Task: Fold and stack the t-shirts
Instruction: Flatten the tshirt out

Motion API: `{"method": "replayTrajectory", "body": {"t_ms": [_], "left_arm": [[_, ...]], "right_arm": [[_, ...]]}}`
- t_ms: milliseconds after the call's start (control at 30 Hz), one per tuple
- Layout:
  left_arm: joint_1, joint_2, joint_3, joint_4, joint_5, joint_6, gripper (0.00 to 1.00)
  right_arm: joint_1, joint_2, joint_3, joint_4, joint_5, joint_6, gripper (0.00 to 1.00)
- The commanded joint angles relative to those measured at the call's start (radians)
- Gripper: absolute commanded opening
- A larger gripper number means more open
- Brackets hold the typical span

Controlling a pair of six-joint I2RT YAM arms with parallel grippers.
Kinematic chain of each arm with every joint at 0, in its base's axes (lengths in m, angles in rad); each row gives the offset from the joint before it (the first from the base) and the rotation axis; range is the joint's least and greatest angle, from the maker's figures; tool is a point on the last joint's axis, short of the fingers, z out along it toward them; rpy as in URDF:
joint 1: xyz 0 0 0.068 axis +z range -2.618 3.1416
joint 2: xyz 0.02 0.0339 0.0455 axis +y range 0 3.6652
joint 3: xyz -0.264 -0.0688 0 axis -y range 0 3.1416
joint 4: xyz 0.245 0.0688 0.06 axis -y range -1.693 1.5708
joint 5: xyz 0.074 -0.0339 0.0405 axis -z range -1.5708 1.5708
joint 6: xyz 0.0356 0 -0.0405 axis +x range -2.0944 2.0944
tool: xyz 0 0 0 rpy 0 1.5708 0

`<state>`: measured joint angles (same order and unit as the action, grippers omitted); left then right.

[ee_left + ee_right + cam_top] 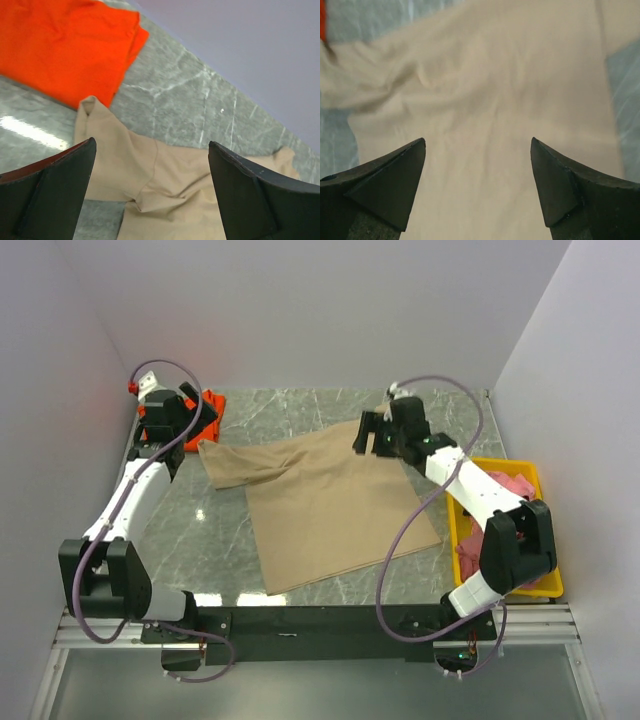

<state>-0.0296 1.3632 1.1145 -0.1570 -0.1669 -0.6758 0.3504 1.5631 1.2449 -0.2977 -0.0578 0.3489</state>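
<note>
Top external view: tan-beige t-shirt (pixel 320 505) lies spread across the middle of the counter (pixel 200 540), one sleeve ending just beside the folded orange-red t-shirt (pixel 208 412) in the far-left corner, which I take as the start of the stack; pink t-shirts (pixel 512 483) sit bunched in the yellow tray (pixel 455 528) at the right edge. Wrist views show my left pincer (pixel 151 142) and right pincer (pixel 477 140) with jaws wide apart and nothing between them, left above that sleeve, right above the shirt body. I judge the cloth is laid flat so each side can be pinched for a first fold.
</note>
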Motion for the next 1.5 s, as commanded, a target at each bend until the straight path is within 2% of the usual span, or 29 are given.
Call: {"method": "replayTrajectory", "body": {"t_ms": [0, 133, 300, 400, 500, 667, 800, 1100, 1333, 1400, 1467], "left_arm": [[-0.006, 0.052, -0.005, 0.086, 0.124, -0.007, 0.99], [-0.038, 0.199, 0.057, 0.082, 0.187, 0.013, 0.99], [-0.124, 0.396, 0.221, 0.011, 0.170, 0.036, 0.99], [-0.136, 0.516, 0.286, -0.021, 0.176, 0.016, 0.99], [-0.136, 0.550, 0.280, -0.013, 0.178, -0.010, 0.99], [-0.138, 0.548, 0.173, 0.025, 0.170, -0.048, 0.99], [-0.138, 0.515, 0.094, -0.012, 0.170, -0.093, 0.99], [-0.188, 0.369, -0.183, -0.047, 0.217, -0.232, 0.99], [-0.317, 0.186, -0.396, -0.093, 0.234, -0.402, 0.99], [-0.365, 0.111, -0.444, -0.085, 0.253, -0.438, 0.99], [-0.398, 0.068, -0.459, -0.087, 0.259, -0.459, 0.99]], "right_arm": [[0.022, -0.038, -0.129, -0.027, -0.036, 0.119, 0.91], [0.047, -0.061, -0.231, -0.066, -0.014, 0.173, 0.91], [0.048, -0.074, -0.308, -0.060, -0.022, 0.228, 0.91], [0.048, -0.035, -0.320, -0.051, -0.040, 0.243, 0.91], [0.050, 0.023, -0.303, -0.057, -0.073, 0.242, 0.91], [0.045, 0.115, -0.222, -0.089, -0.051, 0.225, 0.91], [0.015, 0.240, -0.128, -0.135, -0.051, 0.208, 0.91], [-0.016, 0.511, 0.270, -0.303, -0.031, 0.141, 0.91], [-0.016, 0.784, 0.752, -0.451, -0.033, 0.067, 0.91], [-0.016, 0.891, 0.926, -0.506, -0.066, 0.042, 0.91], [-0.014, 0.978, 1.031, -0.527, -0.109, 0.026, 0.91]]}}
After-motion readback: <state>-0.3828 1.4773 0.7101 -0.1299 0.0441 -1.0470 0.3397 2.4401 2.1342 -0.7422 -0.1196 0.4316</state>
